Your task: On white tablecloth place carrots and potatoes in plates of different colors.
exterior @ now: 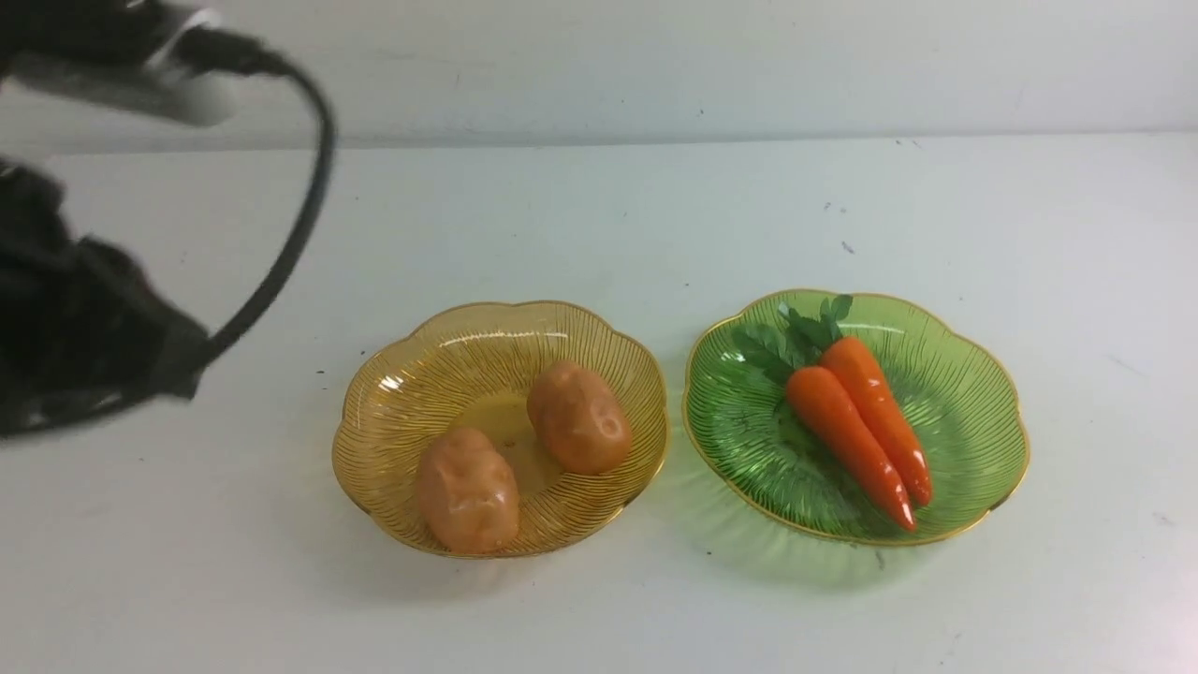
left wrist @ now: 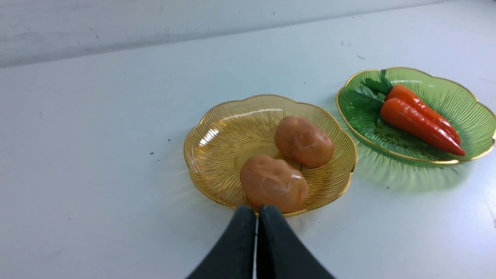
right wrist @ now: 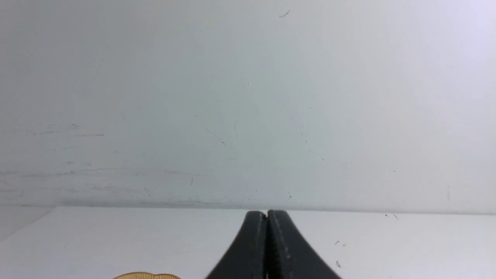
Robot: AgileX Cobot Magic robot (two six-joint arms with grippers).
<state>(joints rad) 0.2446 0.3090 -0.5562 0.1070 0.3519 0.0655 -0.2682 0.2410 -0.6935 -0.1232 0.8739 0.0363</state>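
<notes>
Two tan potatoes lie in the amber-yellow plate on the white tablecloth. To its right, two orange carrots lie side by side in the green plate, their leafy tops toward the back. In the left wrist view my left gripper is shut and empty, raised just in front of the nearer potato and the amber plate. My right gripper is shut and empty, facing the back wall, with only a sliver of the amber plate's rim showing.
My left arm and its black cable hang blurred at the far left of the front view. A pale wall rises behind the table's far edge. Small dark specks dot the cloth behind the green plate.
</notes>
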